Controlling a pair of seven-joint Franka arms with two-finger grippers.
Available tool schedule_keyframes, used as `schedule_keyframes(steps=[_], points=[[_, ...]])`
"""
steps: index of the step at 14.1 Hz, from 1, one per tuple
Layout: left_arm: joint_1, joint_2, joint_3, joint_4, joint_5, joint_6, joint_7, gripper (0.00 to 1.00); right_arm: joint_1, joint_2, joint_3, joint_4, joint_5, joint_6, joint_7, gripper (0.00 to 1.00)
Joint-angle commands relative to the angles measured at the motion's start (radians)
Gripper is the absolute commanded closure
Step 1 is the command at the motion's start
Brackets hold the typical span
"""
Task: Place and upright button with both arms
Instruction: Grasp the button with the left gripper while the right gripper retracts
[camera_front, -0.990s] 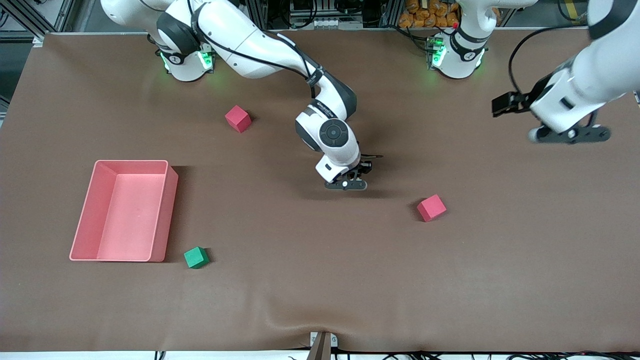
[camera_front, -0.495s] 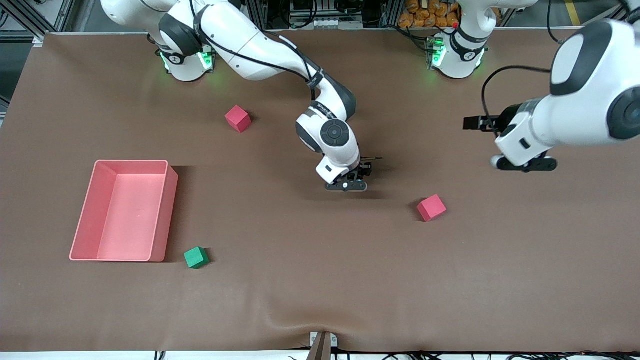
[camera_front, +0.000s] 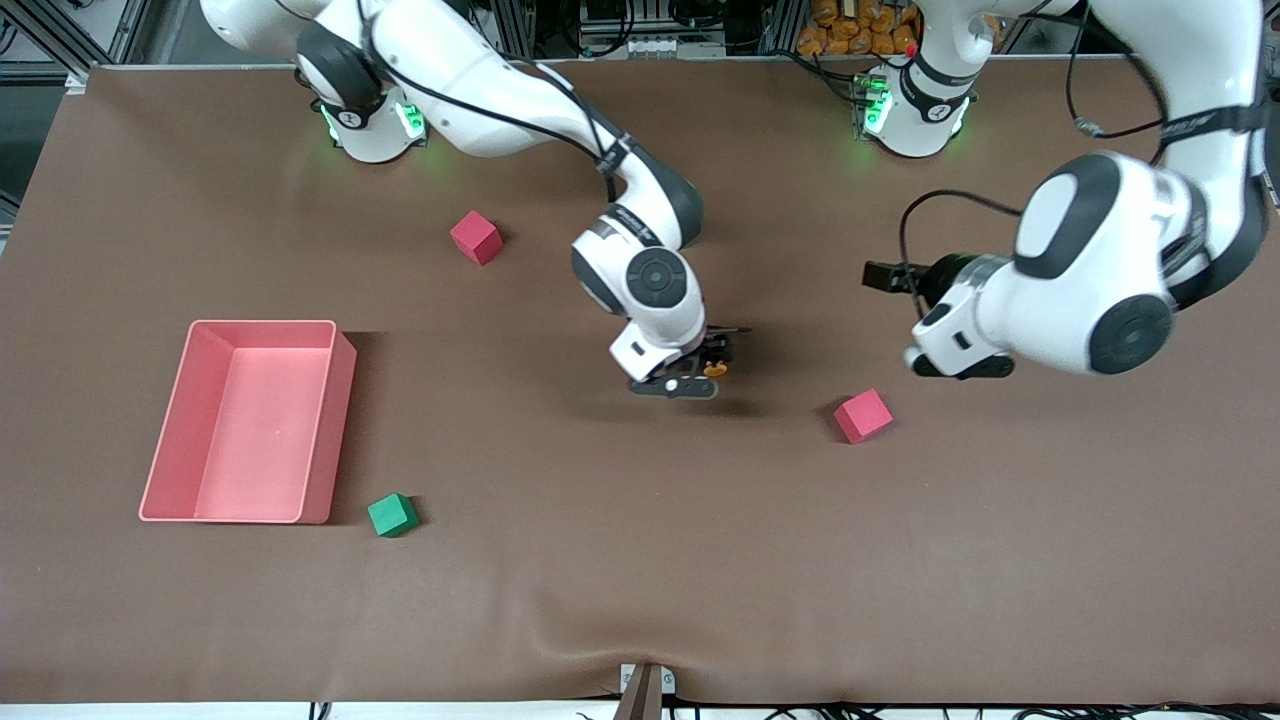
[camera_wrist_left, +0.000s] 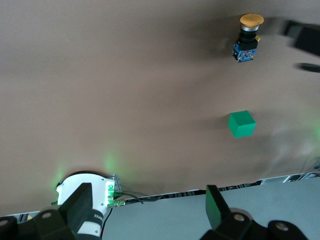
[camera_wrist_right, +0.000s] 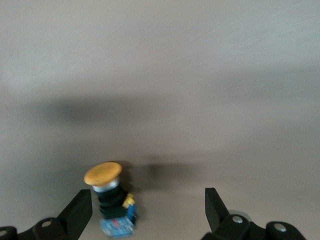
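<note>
Lying below open right tool (camera_wrist_right: 145, 207) fingers, button (camera_wrist_right: 111, 199), free

Orange-cap btn (camera_wrist_right: 103, 174), pink bin (camera_front: 246, 421)

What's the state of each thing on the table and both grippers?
button: on the table, not gripped, seems to lie on its side
right gripper: open, fingers raised above the button
left gripper: open, empty, in the air near a red cube
tray: empty
red cubes, the other nearer the robots' bases: loose on the table
green cube: loose beside the tray
</note>
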Motion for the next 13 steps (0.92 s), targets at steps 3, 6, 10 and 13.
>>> schedule_keyframes(steps=[3,6,10,13], points=[[-0.041,0.078,0.001,0.027,-0.015,0.059,-0.034,0.0,-0.183,-0.171,0.069,-0.026,-0.008,-0.251,-0.006,0.0],[-0.073,0.141,0.001,0.059,-0.016,0.086,-0.089,0.0,-0.335,-0.255,0.147,-0.035,-0.012,-0.336,-0.007,0.0],[-0.148,0.243,0.001,0.126,-0.019,0.134,-0.18,0.0,-0.501,-0.316,0.209,-0.038,-0.02,-0.45,-0.093,0.0],[-0.191,0.29,0.001,0.128,-0.02,0.192,-0.201,0.0,-0.592,-0.375,0.221,-0.043,-0.029,-0.502,-0.136,0.0]])
